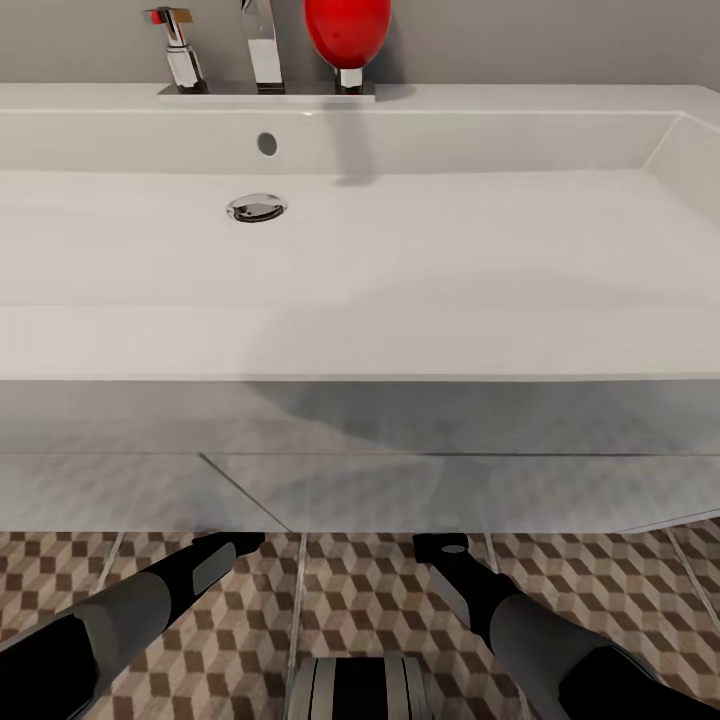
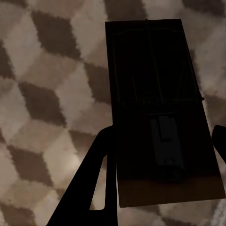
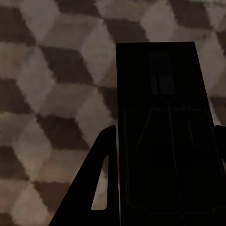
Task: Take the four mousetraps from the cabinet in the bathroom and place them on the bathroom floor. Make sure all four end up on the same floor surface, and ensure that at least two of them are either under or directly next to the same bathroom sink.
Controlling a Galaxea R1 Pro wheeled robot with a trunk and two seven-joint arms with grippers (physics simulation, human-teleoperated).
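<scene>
A dark-brown mousetrap (image 2: 160, 117) lies lengthwise between the fingers of my left gripper (image 2: 164, 134), which is shut on its long edges, close above the cube-patterned bathroom floor (image 2: 47, 94). My right gripper (image 3: 165, 132) is shut the same way on a second mousetrap (image 3: 162, 155) over the same floor (image 3: 56, 94). In the head view both arms, left (image 1: 150, 600) and right (image 1: 520, 620), reach forward and down beneath the bathroom sink (image 1: 360, 340). The white vanity front (image 1: 420, 490) hides their fingers and the traps. The cabinet is out of view.
A chrome tap (image 1: 262, 45), a smaller chrome fitting (image 1: 180, 50) and a red round-bodied object (image 1: 347, 35) stand at the back of the basin. The drain (image 1: 257, 208) sits left of centre. Patterned floor (image 1: 350, 600) lies between my arms, with my base (image 1: 357, 690) at the bottom edge.
</scene>
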